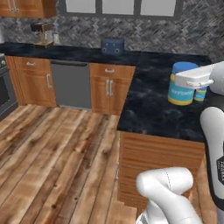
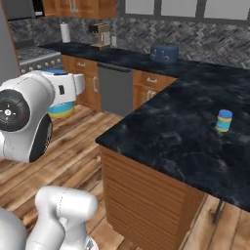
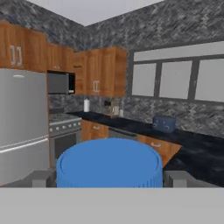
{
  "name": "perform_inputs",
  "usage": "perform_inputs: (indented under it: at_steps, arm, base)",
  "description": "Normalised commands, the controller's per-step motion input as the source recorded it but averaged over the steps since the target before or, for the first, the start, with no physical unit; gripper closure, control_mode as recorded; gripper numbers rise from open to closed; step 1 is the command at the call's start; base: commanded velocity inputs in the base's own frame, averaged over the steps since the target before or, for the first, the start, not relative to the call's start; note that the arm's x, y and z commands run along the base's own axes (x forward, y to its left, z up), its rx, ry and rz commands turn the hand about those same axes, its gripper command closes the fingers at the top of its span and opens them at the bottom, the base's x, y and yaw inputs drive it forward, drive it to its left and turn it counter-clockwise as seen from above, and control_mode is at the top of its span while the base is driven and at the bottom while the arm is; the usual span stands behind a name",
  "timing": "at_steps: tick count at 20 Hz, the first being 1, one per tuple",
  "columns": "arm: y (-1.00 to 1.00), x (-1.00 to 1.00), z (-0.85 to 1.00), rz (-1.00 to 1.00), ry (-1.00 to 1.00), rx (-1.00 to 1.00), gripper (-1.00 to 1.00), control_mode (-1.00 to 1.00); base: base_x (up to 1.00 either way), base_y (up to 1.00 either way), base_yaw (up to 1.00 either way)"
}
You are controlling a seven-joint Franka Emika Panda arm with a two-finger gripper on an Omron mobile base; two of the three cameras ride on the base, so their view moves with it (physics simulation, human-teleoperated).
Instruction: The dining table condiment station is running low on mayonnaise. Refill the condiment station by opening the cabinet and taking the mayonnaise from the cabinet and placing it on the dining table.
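Left base view – mayonnaise (image 1: 180,89): cylindrical jar with a blue lid, pale yellow body and teal label band, held in the air against the dark tabletop behind it.
Left base view – gripper (image 1: 192,83): white hand across the jar's right side; its finger tips are hidden.
Left base view – dining table (image 1: 148,109): glossy black marble top with white veins on a ribbed wood base.
Left base view – toaster (image 1: 112,45): rounded blue box on the far counter.
Right base view – second jar (image 2: 224,120): small, blue-lidded, upright on the marble top, well apart from the arm.
Right base view – held jar: partly hidden behind the white wrist, above the plank floor.
Hand view – lid (image 3: 109,163): ribbed blue disc between the two grey finger tips (image 3: 42,178), jaws clamped against its sides.
Hand view – cabinet (image 3: 99,72): brown panelled wood, all doors shut.
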Motion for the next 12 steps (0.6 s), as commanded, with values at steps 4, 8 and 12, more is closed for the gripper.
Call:
perform_inputs:
  at_steps: [4, 8, 12]
  arm:
    - [0.00, 0.00, 0.00, 0.00, 0.00, 0.00, 1.00, 1.00]
    - [0.00, 0.00, 0.00, 0.00, 0.00, 0.00, 1.00, 1.00]
    - [0.00, 0.00, 0.00, 0.00, 0.00, 0.00, 1.00, 1.00]
  base:
    - [-0.37, -1.00, -0.16]
    - [-0.15, -1.00, -0.10]
    - [-0.01, -1.00, -0.05]
